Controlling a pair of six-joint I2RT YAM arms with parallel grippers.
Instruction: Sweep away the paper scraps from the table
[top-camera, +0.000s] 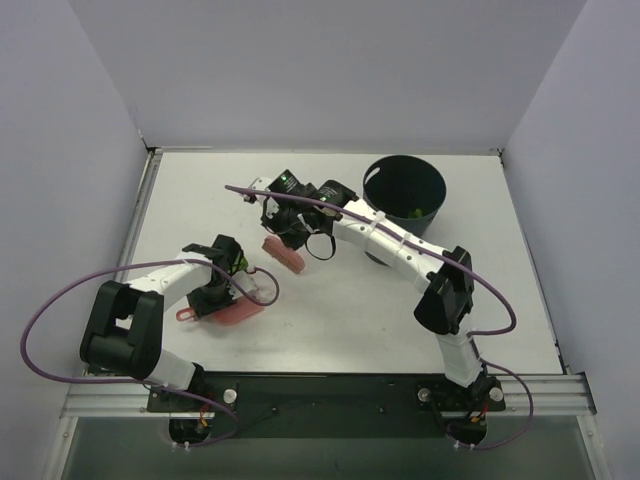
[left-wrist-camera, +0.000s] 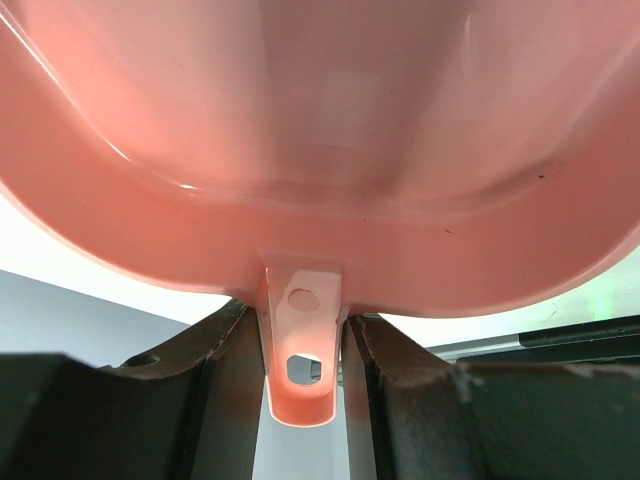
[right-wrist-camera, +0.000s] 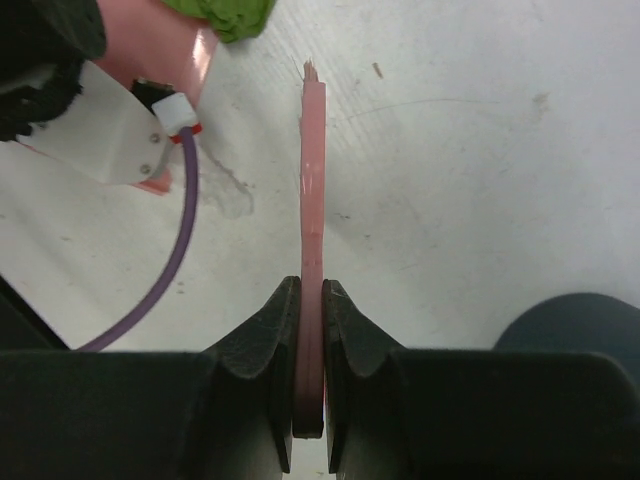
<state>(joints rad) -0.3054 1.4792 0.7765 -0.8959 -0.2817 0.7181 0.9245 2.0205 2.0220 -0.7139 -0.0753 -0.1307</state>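
1. the left gripper (top-camera: 224, 293) is pinched tight on the short handle tab of the pink dustpan (top-camera: 241, 311). in the left wrist view its two dark fingers (left-wrist-camera: 225, 400) press that tab from both sides, and the pan's hollow fills the upper frame.
2. the dustpan sits low at the near left of the table (top-camera: 340, 320).
3. the right gripper (top-camera: 290, 236) is clamped on the pink brush (top-camera: 283, 254) near the middle of the table, a little beyond the dustpan and apart from it.
4. in the right wrist view the brush (right-wrist-camera: 312, 180) shows edge-on as a thin strip squeezed between the fingers (right-wrist-camera: 262, 340). whether its far end touches the table (right-wrist-camera: 480, 150) cannot be told.
5. one green paper scrap (right-wrist-camera: 228, 14) shows at the top edge of the right wrist view, touching the dustpan (right-wrist-camera: 150, 45). whether it lies inside the pan or against its lip cannot be told.
6. more green scraps (top-camera: 412, 212) lie inside the dark round bin (top-camera: 380, 180) at the far right of the table.
7. a purple cable (right-wrist-camera: 165, 260) runs along the left arm.
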